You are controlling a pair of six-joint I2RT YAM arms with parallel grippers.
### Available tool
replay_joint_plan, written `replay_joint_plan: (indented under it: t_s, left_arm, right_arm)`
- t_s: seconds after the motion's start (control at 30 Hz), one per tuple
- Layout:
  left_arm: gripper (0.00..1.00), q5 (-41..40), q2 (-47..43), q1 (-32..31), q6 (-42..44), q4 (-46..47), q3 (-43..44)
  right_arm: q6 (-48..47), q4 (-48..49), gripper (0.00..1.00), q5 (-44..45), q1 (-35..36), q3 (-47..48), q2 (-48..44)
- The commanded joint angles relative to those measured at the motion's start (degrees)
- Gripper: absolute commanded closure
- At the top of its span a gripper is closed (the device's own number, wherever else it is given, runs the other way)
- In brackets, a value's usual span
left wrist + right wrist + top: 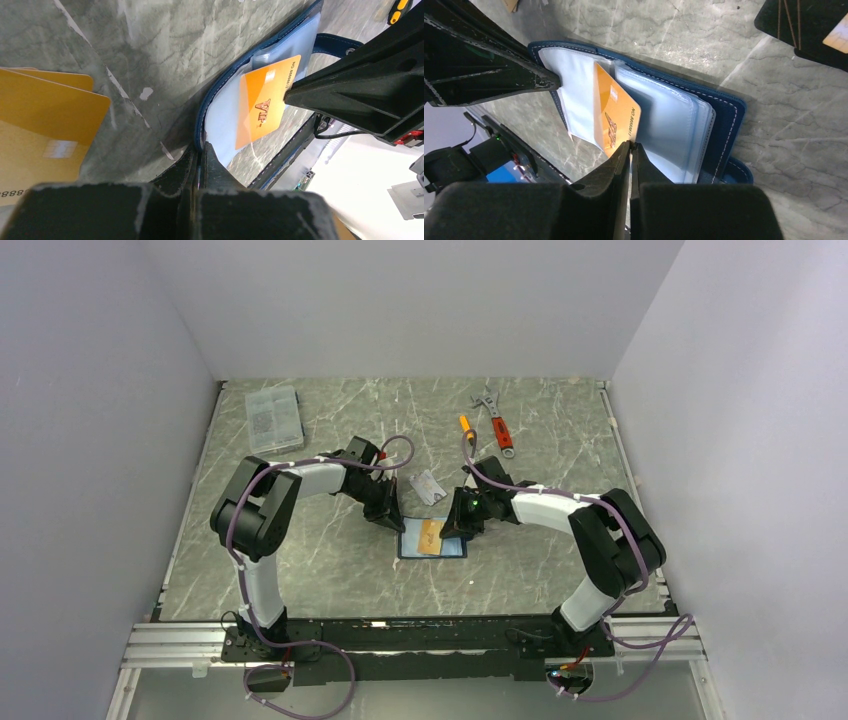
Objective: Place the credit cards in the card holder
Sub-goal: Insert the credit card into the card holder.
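Card holder (724, 115) is laid open mid-scene: stitched navy cover, glossy clear sleeves. Its left edge is pinched by the closed left gripper (200, 152). Orange card (616, 117), half veiled by a sleeve, is clamped at its corner by the closed right gripper (630, 150). Gold cards (45, 125) are seen cropped.

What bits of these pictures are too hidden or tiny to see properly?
Left wrist view: the gold cards run off the left edge, so their count is unclear.
Right wrist view: the right gripper hides the lower edge of the orange card.
Top view: the contents of the clear box and the pockets of the card holder are too small.
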Motion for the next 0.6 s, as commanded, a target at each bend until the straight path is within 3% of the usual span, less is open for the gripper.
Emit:
replay_joint_plan:
  t_s: [0.0,0.13,0.57]
  left_arm:
    - [1.00,-0.7,-2.5,-0.4,1.4,0.2,-0.2]
    - [1.00,-0.8,-2.7,-0.4,1.3,0.3,-0.3]
    - [1.00,-0.5,-2.5,-0.5,1.0,0.5,-0.2]
  right_arm:
    - [0.9,3.3,0.95,-1.9,-0.3,-0.5,-0.5]
    - [1.0,4.0,1.00,-2.6,-0.4,-0.9,-0.3]
    - [-0.1,3.3,1.00,-4.1,0.4,1.7,3.7]
